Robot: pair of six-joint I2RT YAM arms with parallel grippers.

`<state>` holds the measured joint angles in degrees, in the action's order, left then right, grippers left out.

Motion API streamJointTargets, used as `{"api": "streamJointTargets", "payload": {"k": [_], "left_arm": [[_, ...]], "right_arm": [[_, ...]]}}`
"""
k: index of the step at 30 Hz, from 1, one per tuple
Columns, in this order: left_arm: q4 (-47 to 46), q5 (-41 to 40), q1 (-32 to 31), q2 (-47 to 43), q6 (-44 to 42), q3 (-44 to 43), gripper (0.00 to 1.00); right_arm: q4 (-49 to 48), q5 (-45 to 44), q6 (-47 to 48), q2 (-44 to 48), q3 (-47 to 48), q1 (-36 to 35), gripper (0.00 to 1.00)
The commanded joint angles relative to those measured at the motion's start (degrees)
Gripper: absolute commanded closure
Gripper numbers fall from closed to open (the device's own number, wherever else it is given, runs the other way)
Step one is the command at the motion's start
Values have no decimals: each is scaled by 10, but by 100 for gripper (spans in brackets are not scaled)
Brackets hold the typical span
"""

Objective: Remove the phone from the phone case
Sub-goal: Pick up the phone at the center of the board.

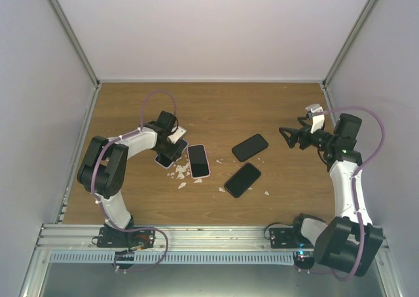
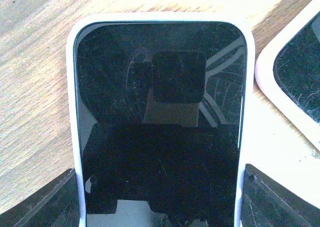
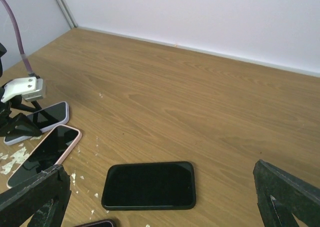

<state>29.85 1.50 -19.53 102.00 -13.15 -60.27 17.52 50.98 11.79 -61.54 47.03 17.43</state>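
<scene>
the phone [image 2: 160,112] sits in its case [image 2: 160,17], a pale white shell whose rim runs round the dark screen. it lies flat and face up on the table [image 1: 216,107], left of the middle and about midway between the far and near edges. the screen is scratched and mirrors the camera above it.

the left gripper [image 1: 167,154] is low over this phone, one finger [image 2: 40,202] beside each long side of the case. the jaws stand apart with the case between them. i cannot tell whether the pads press on the case or only stand just beside it.

just beside it, toward the middle of the table, lies a second phone in a pink case [image 1: 198,160], also face up. white scraps [image 1: 179,173] lie scattered at the near ends of both, with a few more flecks further right.

right of the middle lie two bare black phones, face up and apart from each other: the far black phone [image 1: 249,147] and the near black phone [image 1: 242,180], both at a slant.

the right gripper [image 1: 286,138] hangs in the air over the right part of the table, near the right edge. its jaws are spread wide and nothing is between them. it points toward the black phones.
</scene>
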Motion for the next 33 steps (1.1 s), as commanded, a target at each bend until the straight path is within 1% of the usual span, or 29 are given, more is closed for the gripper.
{"api": "streamJointTargets", "payload": {"k": [1,3,9,13,19,26,31,33], "left_arm": [[22,-1,1,18,-12,0,36],[28,1,2,5,-18,-8,41],[35,6,1,-59,-68,-19,52],[23,-1,-3,-108,-120,-7,56],[15,-6,-21,-179,-195,14,58],[11,-28,-71,-263,-291,31,59],[22,2,-107,-313,-349,31,62],[15,1,-131,-331,-371,37,62]], "right_arm": [[44,0,46,-13,21,3,0],[59,-1,57,-19,31,3,0],[73,14,62,-21,53,-2,0],[74,17,59,-26,63,-13,0],[68,20,40,-37,71,-30,0],[59,26,10,-47,74,-52,0],[65,56,-27,-71,85,-83,0],[73,69,-47,-86,93,-101,0]]}}
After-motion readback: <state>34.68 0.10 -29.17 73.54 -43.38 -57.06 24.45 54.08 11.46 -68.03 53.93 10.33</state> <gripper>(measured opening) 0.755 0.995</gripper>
